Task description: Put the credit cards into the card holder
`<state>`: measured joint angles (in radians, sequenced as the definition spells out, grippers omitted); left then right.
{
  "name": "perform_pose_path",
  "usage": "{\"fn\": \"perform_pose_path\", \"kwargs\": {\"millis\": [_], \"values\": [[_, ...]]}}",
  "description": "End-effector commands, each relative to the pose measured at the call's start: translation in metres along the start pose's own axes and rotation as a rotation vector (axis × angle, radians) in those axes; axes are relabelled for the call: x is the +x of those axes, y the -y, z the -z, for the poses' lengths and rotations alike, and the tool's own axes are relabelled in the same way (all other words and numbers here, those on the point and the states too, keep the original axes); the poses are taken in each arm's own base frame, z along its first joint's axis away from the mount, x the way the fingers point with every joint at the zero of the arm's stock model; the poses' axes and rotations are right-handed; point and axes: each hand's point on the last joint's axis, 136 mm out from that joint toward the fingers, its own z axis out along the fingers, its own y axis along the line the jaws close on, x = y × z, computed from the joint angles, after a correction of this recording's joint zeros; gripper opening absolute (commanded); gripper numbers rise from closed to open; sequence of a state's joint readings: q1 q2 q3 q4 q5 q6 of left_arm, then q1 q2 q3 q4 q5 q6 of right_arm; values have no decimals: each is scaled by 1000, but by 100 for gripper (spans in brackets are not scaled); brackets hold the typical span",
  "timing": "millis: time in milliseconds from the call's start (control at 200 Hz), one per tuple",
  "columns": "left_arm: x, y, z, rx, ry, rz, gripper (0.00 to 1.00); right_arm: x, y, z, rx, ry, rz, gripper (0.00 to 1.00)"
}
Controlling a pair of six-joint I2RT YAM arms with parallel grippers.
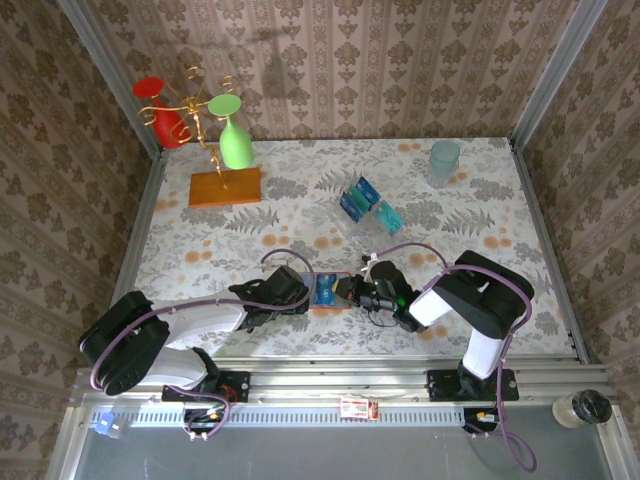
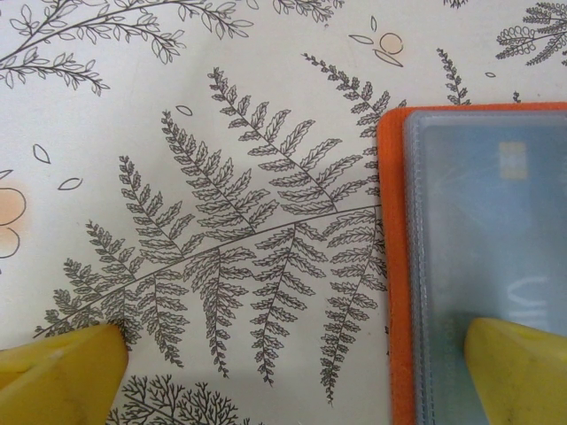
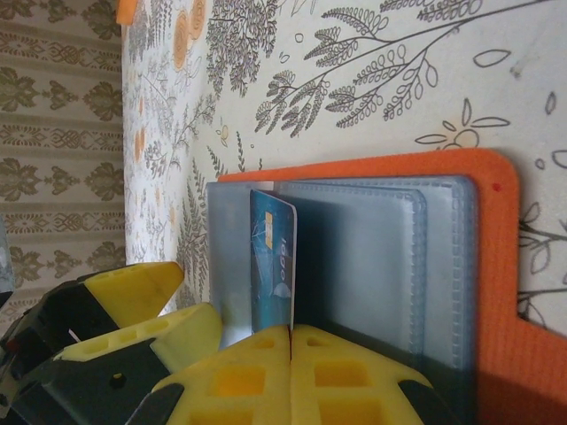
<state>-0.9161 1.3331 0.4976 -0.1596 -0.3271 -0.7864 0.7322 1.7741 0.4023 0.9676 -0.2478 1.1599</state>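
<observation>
From above, we see the left gripper [image 1: 303, 293] and right gripper [image 1: 352, 291] flank the open card holder [image 1: 325, 291]. Our wrist views add that the left jaws gape wide, straddling its orange edge, while the right pinches a blue credit card [image 3: 272, 266] tucked into its sleeves. Well behind, more cards [image 1: 357, 198] stand in a clear tray [image 1: 372, 222].

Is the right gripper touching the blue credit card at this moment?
Touching. In the right wrist view the right gripper is shut on the credit card; the end of the card sits pinched between its jaws.
</observation>
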Motion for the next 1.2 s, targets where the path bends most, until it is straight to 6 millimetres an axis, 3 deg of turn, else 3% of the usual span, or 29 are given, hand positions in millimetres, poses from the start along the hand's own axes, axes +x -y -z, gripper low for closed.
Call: {"fn": "perform_pose_path", "kwargs": {"millis": [0,420,600,720,875,1195], "values": [[32,-24,-5,-77,-97,-23,100,14,19,-5,81,-56,-21,0],[29,-21,-4,-68,-89,-25,100,23,26,-17,141,-138,-29,0],[17,-17,2,-50,-68,-21,100,19,8,-16,153,-195,38,32],[2,-20,12,-38,-38,-1,100,6,-9,-4,191,-203,128,41],[-11,-35,20,-37,-9,45,100,-8,-29,12,251,-223,249,40],[-6,-53,15,-67,-42,73,100,-7,-33,3,399,-311,395,15]]}}
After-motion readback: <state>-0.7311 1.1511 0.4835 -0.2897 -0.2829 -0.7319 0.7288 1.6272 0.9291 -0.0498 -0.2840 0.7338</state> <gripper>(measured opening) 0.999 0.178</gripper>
